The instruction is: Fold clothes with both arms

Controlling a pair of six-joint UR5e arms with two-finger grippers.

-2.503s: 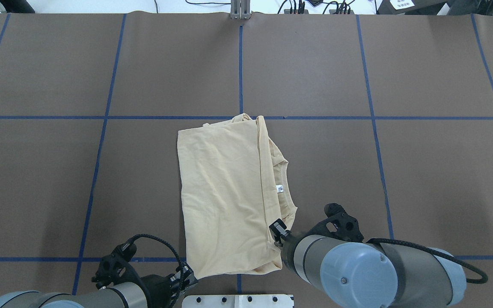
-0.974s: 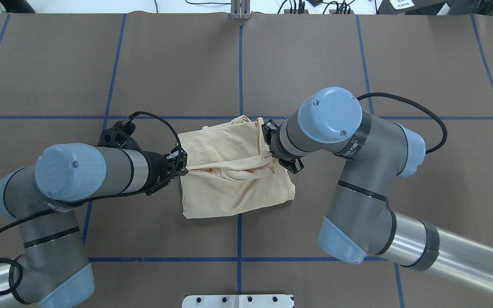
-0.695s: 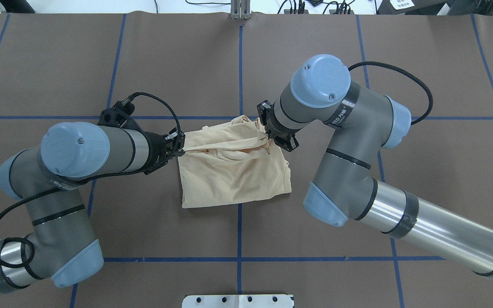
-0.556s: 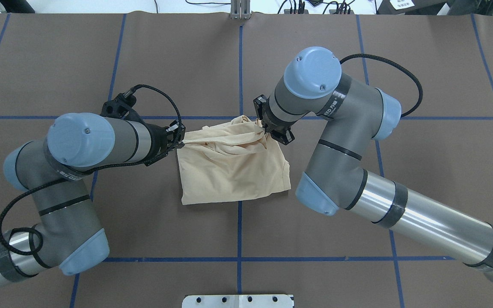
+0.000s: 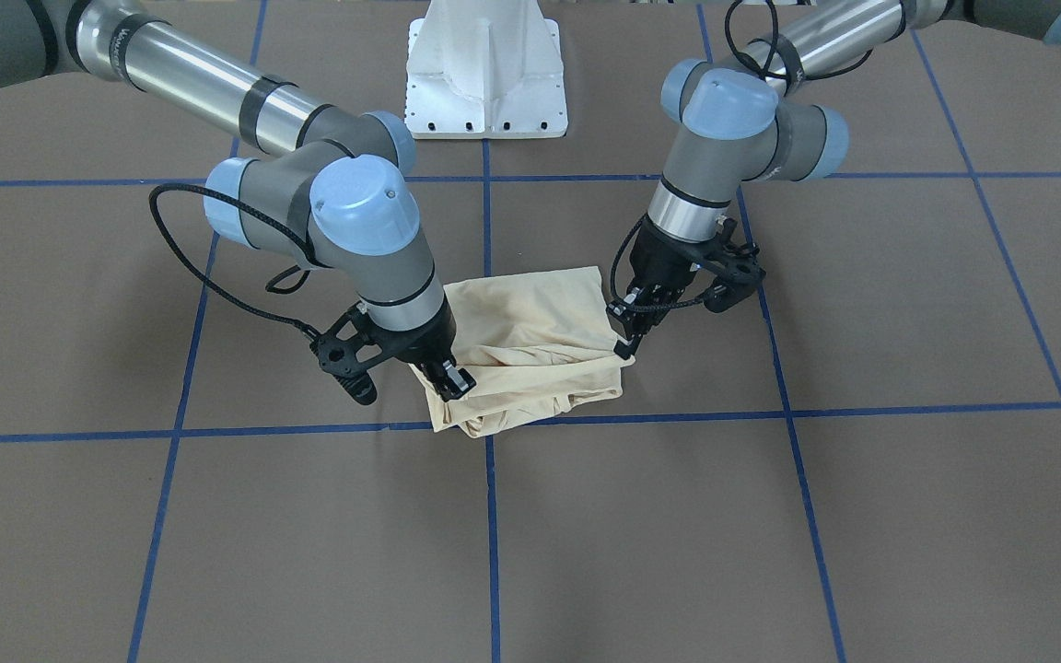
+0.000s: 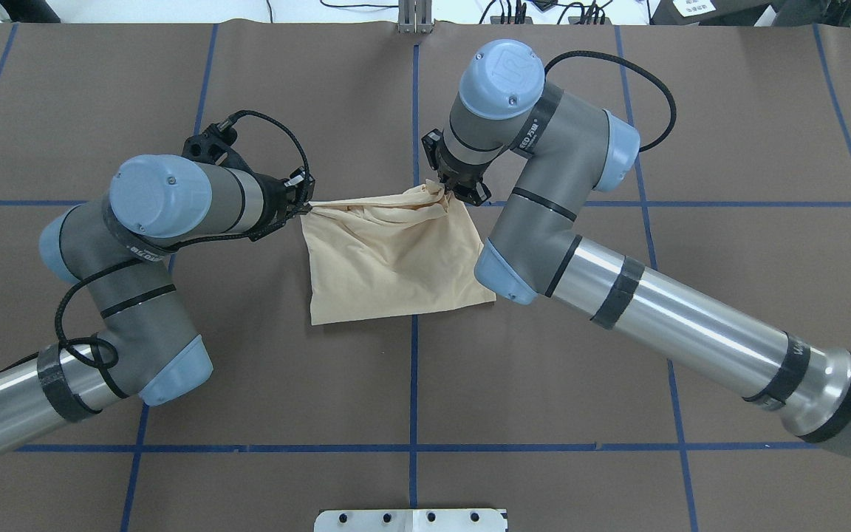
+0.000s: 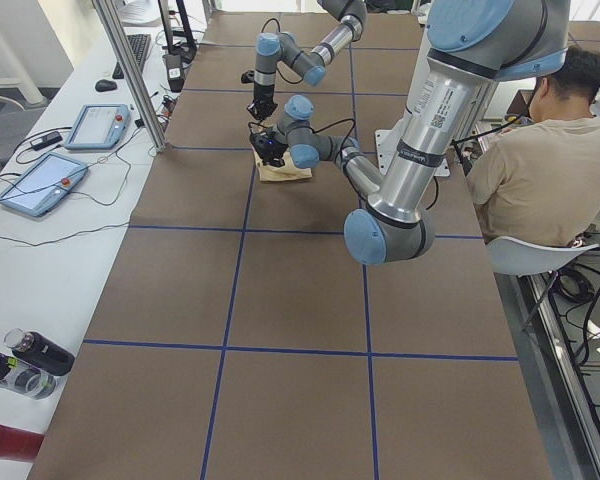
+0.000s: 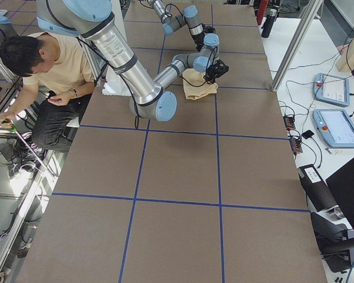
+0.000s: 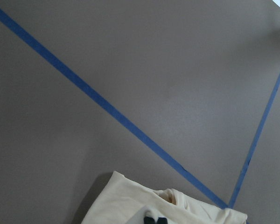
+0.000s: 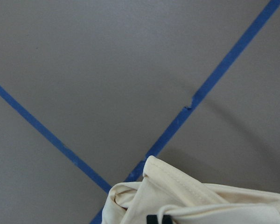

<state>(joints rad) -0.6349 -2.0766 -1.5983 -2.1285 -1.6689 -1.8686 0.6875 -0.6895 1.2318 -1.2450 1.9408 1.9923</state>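
The clothes are one pale cream-yellow shirt (image 6: pixel 388 258), doubled over on the brown table (image 6: pixel 617 332) near its centre. The print and collar are hidden. My left gripper (image 6: pixel 306 205) is shut on the folded-over layer at its far left corner. My right gripper (image 6: pixel 449 191) is shut on the bunched far right corner. In the front-facing view the shirt (image 5: pixel 530 318) hangs a little from the left gripper (image 5: pixel 625 347) and the right gripper (image 5: pixel 453 383), with loose folds along the lifted edge. Both wrist views show cream cloth (image 9: pixel 126 205) (image 10: pixel 200 200) at the fingertips.
Blue tape lines (image 6: pixel 414 384) grid the table. The white pedestal base (image 5: pixel 486 64) stands on the robot's side. A seated person (image 7: pixel 540 150) is beside it. Control tablets (image 7: pixel 40 180) and bottles (image 7: pixel 25 365) lie on the side bench.
Both grippers have carried the shirt's near hem away from the robot, across the shirt to its far edge. The shirt now lies folded to about half its earlier length.
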